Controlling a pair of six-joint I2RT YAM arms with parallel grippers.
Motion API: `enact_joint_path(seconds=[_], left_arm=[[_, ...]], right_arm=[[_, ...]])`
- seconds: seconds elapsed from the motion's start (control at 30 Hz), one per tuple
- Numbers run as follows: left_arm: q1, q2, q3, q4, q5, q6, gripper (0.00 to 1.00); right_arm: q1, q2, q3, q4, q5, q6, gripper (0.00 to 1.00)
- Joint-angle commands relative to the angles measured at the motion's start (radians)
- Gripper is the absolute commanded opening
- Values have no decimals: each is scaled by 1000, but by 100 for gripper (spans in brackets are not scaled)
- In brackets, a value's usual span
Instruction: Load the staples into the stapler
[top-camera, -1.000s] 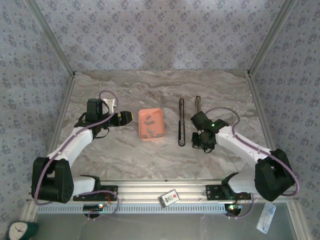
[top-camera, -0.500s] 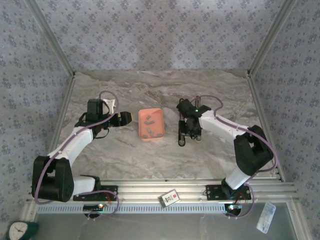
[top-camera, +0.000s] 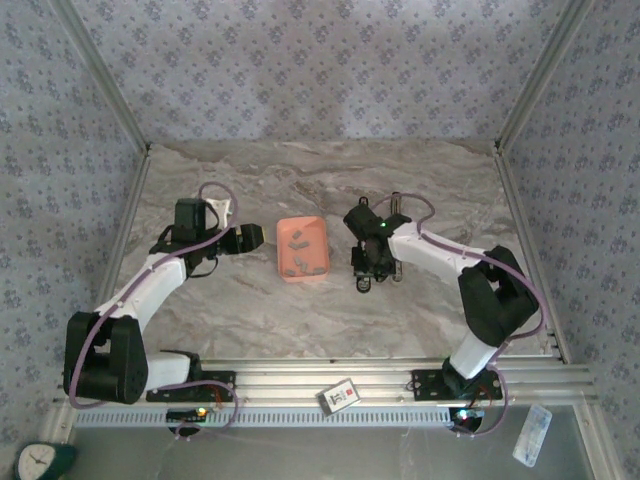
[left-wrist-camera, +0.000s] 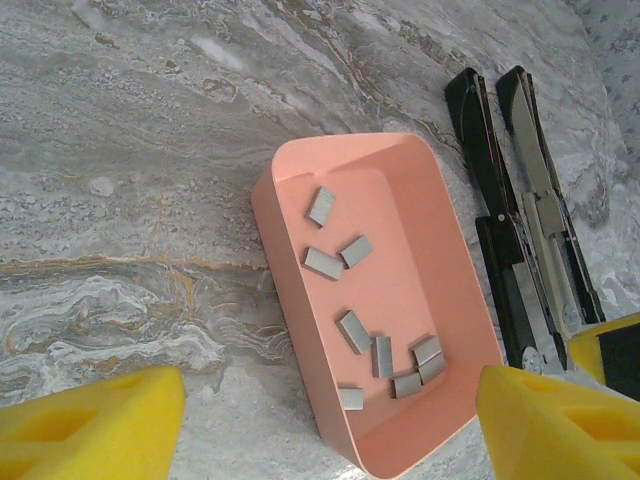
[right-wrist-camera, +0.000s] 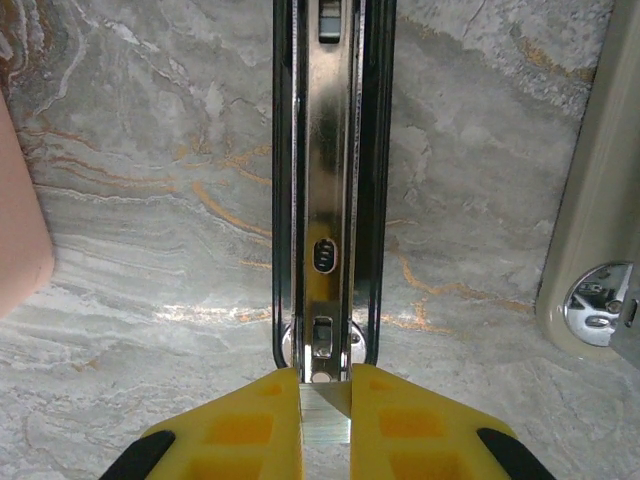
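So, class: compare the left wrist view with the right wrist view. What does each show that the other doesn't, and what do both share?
Left wrist: loose staples lying inside the pink tray. Right wrist: the right hand shut on a staple strip at the end of the open stapler. Shared: the stapler, the tray and the marble table.

Loose staples in the tray, the stapler just right of it.
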Motion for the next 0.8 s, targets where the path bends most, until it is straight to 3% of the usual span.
enact_joint_path(seconds=[0.0, 0.77], left_arm=[[-2, 4, 18, -1, 0, 11, 77], [-2, 4, 19, 4, 6, 8, 77]], right_arm=[[4, 20, 31, -21, 5, -5, 16], [29, 22, 44, -49, 14, 11, 16]])
